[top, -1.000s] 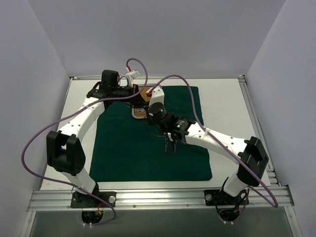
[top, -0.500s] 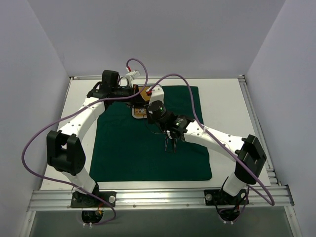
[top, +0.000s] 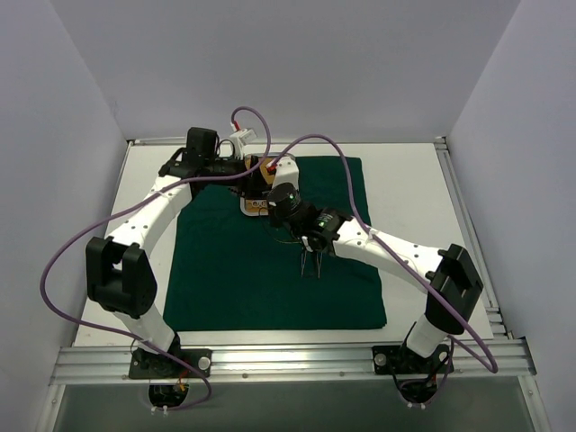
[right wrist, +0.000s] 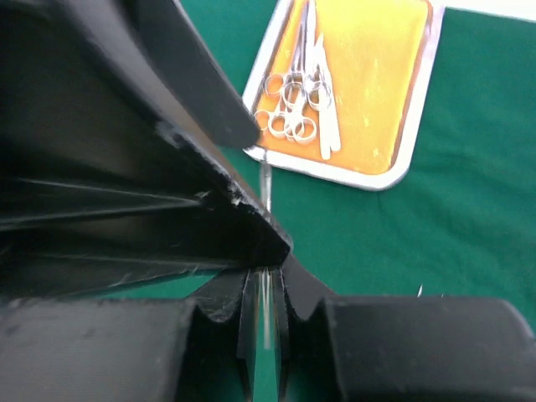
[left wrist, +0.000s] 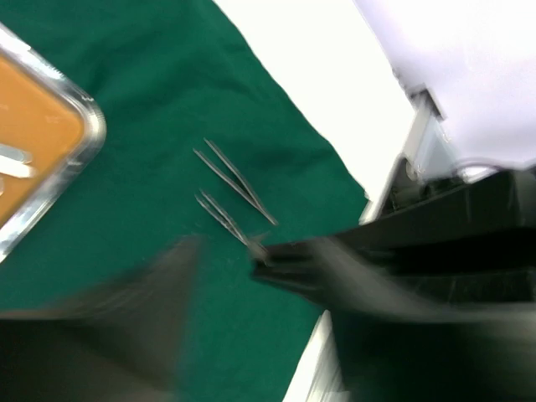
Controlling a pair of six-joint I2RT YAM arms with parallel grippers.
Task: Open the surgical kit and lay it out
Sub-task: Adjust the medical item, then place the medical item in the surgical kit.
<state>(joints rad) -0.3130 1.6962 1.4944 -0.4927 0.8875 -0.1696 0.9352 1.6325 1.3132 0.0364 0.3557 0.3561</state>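
Observation:
The dark green cloth (top: 234, 270) lies spread flat on the table. On its far part sits the steel tray (top: 251, 207), mostly hidden under both wrists. The tray's orange floor (right wrist: 381, 75) holds several ring-handled instruments (right wrist: 293, 105). Just short of its near rim, my right gripper (right wrist: 266, 289) is shut on a thin silver instrument (right wrist: 265, 180). My left gripper (left wrist: 226, 280) is blurred, its fingers (left wrist: 335, 268) apart and empty above the cloth (left wrist: 151, 100). Two tweezers (left wrist: 237, 180) lie just ahead of it, beside the tray corner (left wrist: 79, 146). Both rest mid-cloth.
White table (top: 409, 207) surrounds the cloth, with metal rails (top: 459, 207) at its edges and grey walls close behind and at both sides. Purple cables (top: 310, 141) arc over the tray area. The two wrists crowd together over the tray.
My left gripper has opened from shut. My right jaws have closed tighter on the thin instrument, and the right arm has crept slightly toward the tray.

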